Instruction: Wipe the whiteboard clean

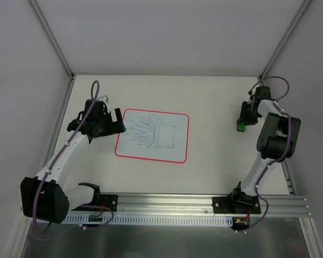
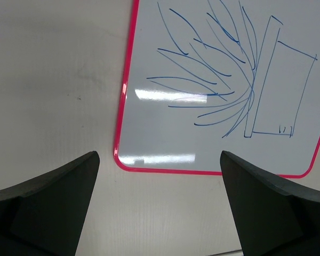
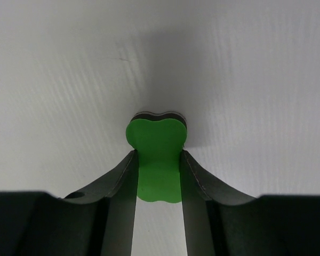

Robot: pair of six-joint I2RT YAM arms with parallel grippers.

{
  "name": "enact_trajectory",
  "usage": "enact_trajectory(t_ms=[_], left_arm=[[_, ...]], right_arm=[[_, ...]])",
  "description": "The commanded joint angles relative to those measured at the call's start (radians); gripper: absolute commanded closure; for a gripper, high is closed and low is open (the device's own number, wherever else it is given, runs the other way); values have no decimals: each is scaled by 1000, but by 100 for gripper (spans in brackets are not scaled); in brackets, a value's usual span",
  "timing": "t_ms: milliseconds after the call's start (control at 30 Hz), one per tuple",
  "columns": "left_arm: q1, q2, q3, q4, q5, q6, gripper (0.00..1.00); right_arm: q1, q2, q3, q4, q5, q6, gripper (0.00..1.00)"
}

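Observation:
The whiteboard (image 1: 152,135) lies flat at centre-left of the table, red-rimmed, with a blue pen drawing of a plant in a pot on it. My left gripper (image 1: 117,120) hovers just off its left edge, open and empty. In the left wrist view the whiteboard (image 2: 202,133) fills the upper right, beyond the wide-apart left gripper (image 2: 160,157). At the far right, my right gripper (image 1: 241,123) is down on the table. Its two fingers press both sides of a small green block (image 3: 156,136) with a dark underside, and the right gripper (image 3: 158,154) is shut on it.
White walls and metal posts (image 1: 53,37) enclose the table on three sides. The mounting rail (image 1: 167,203) with both arm bases runs along the near edge. Bare tabletop (image 1: 212,134) separates the whiteboard from the right gripper.

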Motion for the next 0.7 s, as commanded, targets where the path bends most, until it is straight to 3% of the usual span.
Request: enact_trajectory(t_ms=[0, 100, 300, 533, 667], left_arm=[[16, 15, -10, 1, 7, 9, 1], [19, 23, -11, 1, 10, 6, 1], [33, 58, -11, 1, 7, -9, 1], [83, 179, -2, 1, 27, -44, 2], [91, 248, 12, 1, -2, -66, 10]], right_arm=[[79, -88, -4, -12, 32, 28, 82], [153, -139, -18, -8, 34, 63, 85], [446, -194, -21, -3, 66, 173, 94], [797, -115, 37, -3, 135, 331, 100], [892, -62, 45, 5, 155, 368, 100]])
